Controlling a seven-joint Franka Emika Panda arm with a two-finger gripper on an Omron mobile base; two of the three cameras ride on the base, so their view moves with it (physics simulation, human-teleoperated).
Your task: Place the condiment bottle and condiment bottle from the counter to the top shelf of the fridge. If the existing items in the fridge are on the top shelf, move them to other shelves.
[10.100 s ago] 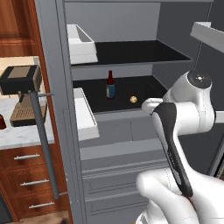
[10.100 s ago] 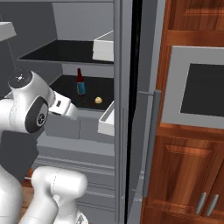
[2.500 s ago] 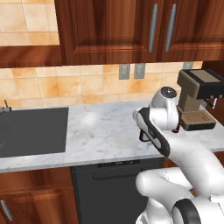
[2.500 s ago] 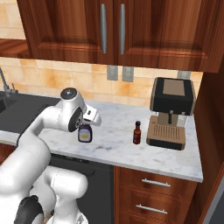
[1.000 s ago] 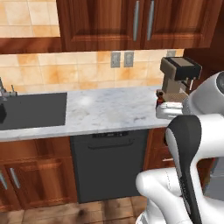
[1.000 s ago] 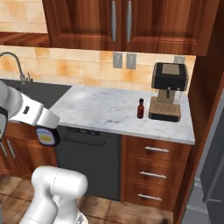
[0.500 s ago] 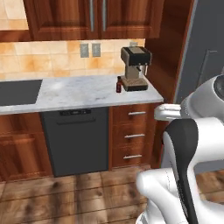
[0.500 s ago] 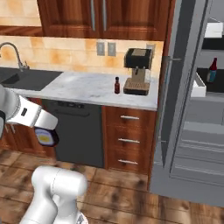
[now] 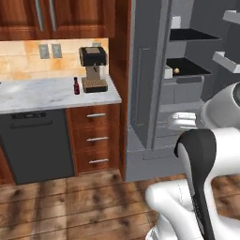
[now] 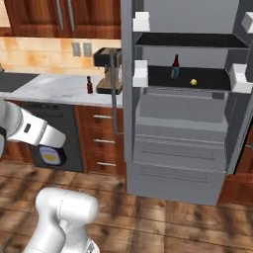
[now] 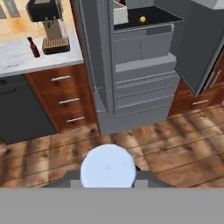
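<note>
My gripper (image 10: 49, 154) hangs low at the left, shut on the squat dark condiment bottle (image 10: 50, 155) with the pale label. In the hand view that bottle (image 11: 108, 165) is a pale round dome that hides the fingertips. The slim dark red condiment bottle (image 10: 89, 85) (image 9: 75, 86) stands on the marbled counter (image 10: 54, 89), left of the coffee machine (image 10: 107, 69). The fridge (image 10: 188, 148) stands open, and its top shelf (image 10: 192, 41) is bare. One shelf lower stand the red-necked bottle (image 10: 175, 67) and the tan ball (image 10: 193, 82).
The fridge doors swing out on both sides with white bins (image 10: 140, 74) (image 10: 239, 78) and a long bar handle (image 10: 114, 84). A black dishwasher front (image 9: 40, 145) and wooden drawers (image 9: 96, 140) sit under the counter. Wooden floor (image 11: 175, 153) lies before the fridge.
The whole picture has swung from the counter to the open fridge, so the base has moved. The gripper stays shut on the squat bottle.
</note>
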